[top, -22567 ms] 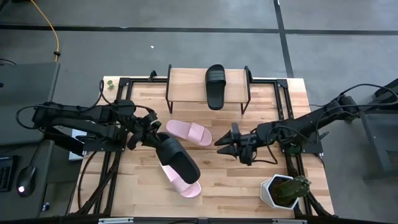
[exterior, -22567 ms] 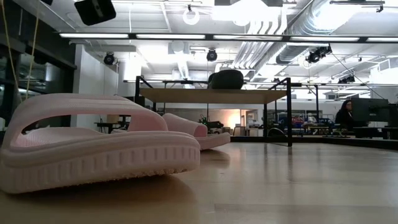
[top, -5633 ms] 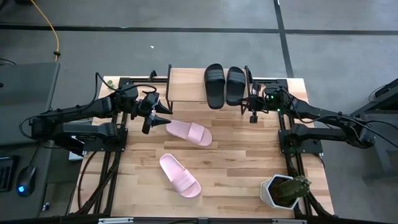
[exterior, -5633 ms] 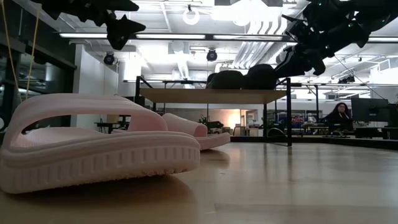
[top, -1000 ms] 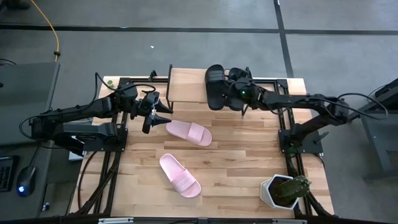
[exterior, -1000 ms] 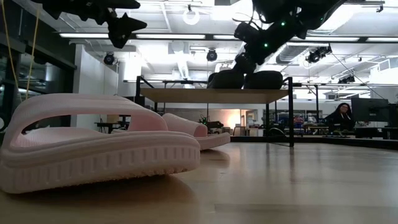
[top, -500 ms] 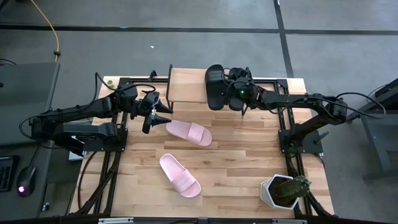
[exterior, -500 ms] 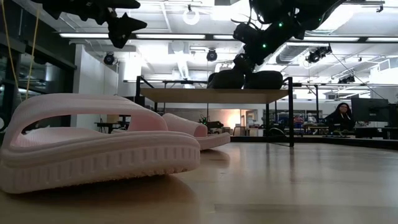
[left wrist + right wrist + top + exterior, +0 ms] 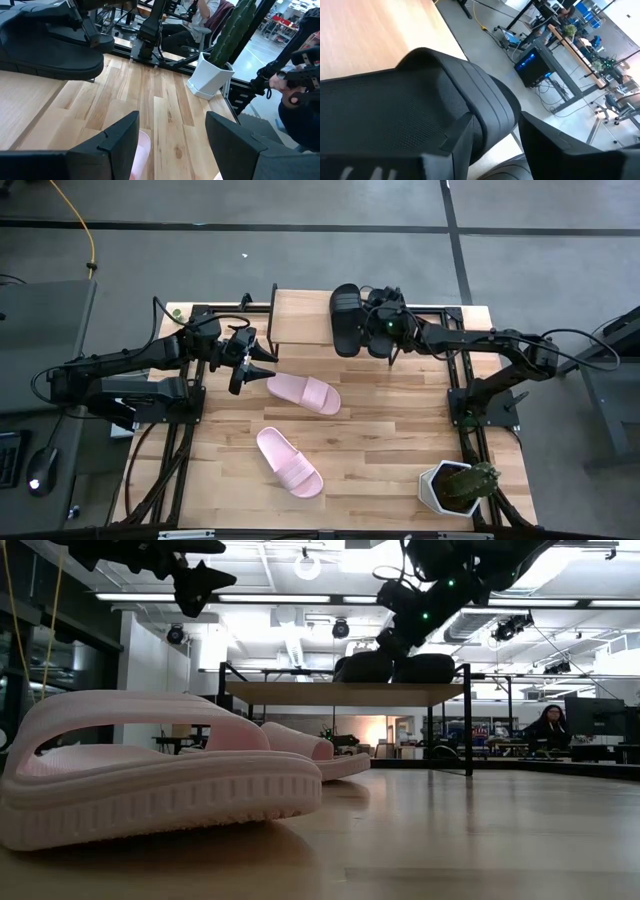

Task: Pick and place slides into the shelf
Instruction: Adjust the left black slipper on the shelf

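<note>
looking near to far, i see two pink slides on the table, my left gripper hovering open, then my right gripper straddling a black slide beside its mate on the shelf; grip unclear.

We're in an open-plan lab: exposed ceiling ducts, strip lights, far workstations with monitors, grey concrete floor

Right hand hiding second black slide, grip unclear
</note>
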Available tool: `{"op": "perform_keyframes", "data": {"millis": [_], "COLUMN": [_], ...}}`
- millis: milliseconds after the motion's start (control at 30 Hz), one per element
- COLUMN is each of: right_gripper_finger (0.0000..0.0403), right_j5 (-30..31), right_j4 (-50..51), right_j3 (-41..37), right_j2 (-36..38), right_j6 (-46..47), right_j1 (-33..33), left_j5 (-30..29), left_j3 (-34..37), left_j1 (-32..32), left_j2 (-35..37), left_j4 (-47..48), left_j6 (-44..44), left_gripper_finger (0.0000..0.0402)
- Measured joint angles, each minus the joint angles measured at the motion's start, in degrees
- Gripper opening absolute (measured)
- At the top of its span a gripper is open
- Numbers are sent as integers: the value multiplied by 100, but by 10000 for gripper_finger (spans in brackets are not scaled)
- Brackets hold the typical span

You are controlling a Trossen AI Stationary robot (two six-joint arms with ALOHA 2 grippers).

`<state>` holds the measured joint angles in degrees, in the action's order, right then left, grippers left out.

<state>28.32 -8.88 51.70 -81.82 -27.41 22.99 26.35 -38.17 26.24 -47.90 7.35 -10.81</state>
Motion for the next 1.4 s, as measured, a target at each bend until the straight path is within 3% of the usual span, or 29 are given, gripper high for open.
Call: {"op": "perform_keyframes", "data": {"millis": [467, 700, 867, 1133, 1400], "right_gripper_finger": [154, 148, 110, 13, 6], "right_j5": [-249, -283, -177, -159, -166], "right_j4": [4, -149, -298, -294, 508], "right_j3": [0, 17, 26, 20, 422], "right_j2": [-4, -342, -455, -428, -439], "right_j6": [171, 211, 162, 119, 199], "right_j1": [142, 139, 139, 137, 137], "left_j5": [-2, -1, -2, 0, 0], "left_j3": [0, 0, 0, 0, 0], "left_j1": [-2, 0, -2, -2, -1], "left_j2": [1, 0, 0, 2, 1], "left_j4": [-42, -44, -44, -42, -39], "left_j6": [-1, -2, 0, -2, 0], "left_gripper_finger": [216, 216, 216, 216, 216]}}
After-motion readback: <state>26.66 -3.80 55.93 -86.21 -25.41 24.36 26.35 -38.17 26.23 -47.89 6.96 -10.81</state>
